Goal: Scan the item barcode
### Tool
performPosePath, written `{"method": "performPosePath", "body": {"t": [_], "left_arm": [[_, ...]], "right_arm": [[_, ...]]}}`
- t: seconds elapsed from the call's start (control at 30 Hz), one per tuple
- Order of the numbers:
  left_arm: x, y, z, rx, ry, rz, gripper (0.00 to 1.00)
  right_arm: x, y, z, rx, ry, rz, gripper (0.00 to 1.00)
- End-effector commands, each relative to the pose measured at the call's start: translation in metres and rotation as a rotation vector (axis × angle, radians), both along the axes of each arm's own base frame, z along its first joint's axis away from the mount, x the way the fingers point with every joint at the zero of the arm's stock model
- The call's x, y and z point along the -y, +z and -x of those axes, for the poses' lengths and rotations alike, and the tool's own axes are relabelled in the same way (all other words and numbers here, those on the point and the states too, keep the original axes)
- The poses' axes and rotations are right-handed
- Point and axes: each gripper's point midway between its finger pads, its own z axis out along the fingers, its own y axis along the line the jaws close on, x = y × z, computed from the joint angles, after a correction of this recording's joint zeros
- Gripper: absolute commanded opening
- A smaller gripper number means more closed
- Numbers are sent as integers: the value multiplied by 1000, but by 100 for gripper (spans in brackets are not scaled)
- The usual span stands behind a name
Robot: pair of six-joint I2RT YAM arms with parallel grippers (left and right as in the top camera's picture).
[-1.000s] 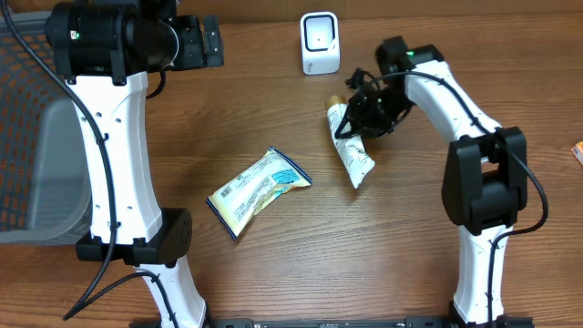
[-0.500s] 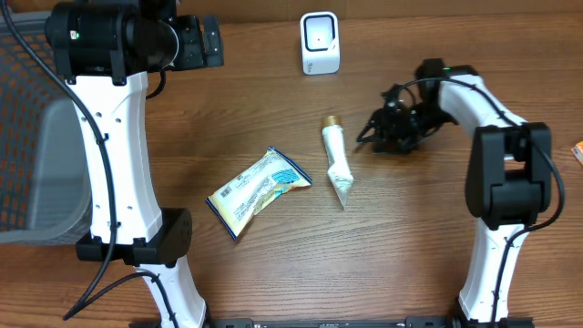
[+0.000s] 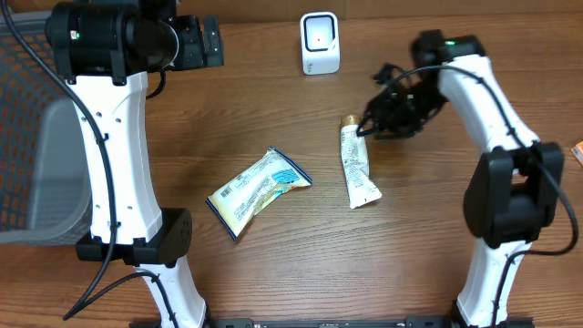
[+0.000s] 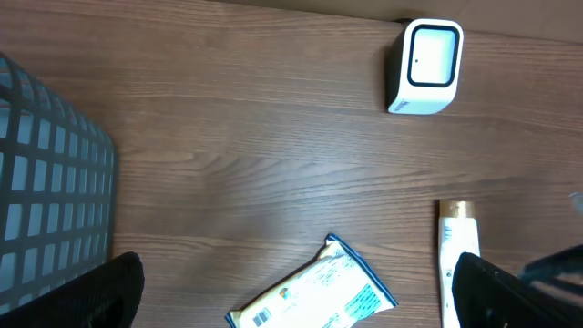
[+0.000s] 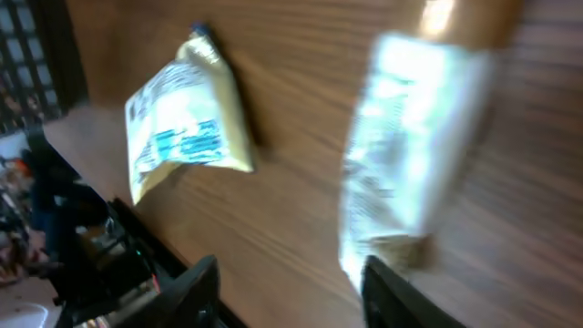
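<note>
- Tube (image 3: 358,169): white, squeezable, gold cap at the far end, crimped end toward the robot. It lies flat on the wooden table (image 3: 273,273), mid-right, held by nothing.
- Right gripper (image 3: 369,123): just beside the tube's cap end, to its right and slightly above. The wrist view is blurred but shows the two fingers (image 5: 196,287) spread apart with nothing between them, the tube lying on the wood beyond.
- Barcode scanner (image 3: 320,43): small white unit, upright at the table's far edge, well apart from the tube.
- Snack packet (image 3: 258,189): yellow and blue, flat, left of the tube, not touching it.
- Left gripper (image 3: 214,41): raised at far left, fingers (image 4: 100,292) wide apart, empty.
- Mesh basket (image 3: 18,109): dark, at the left edge.
</note>
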Motion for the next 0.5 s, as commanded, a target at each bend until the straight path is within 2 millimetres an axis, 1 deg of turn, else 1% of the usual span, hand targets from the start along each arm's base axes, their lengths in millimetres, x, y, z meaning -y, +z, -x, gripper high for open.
{"method": "performPosePath", "body": {"t": [0.0, 0.07, 0.13, 0.17, 0.23, 0.37, 0.47], "left_arm": [[-1, 10, 5, 30, -14, -14, 100], [-1, 10, 5, 30, -14, -14, 100], [-1, 10, 5, 30, -14, -14, 100], [-1, 10, 5, 30, -14, -14, 100], [-1, 10, 5, 30, -14, -14, 100], [-1, 10, 5, 30, -14, -14, 100], [-1, 10, 5, 30, -14, -14, 100]], "right_arm": [[-16, -4, 11, 27, 75, 31, 38], [-23, -15, 18, 3, 81, 38, 28], [-23, -30, 22, -30, 49, 54, 27], [-21, -38, 24, -48, 30, 71, 25], [-8, -56, 27, -86, -26, 114, 23], [14, -80, 31, -126, -86, 131, 23], [43, -99, 34, -148, -134, 214, 23]]}}
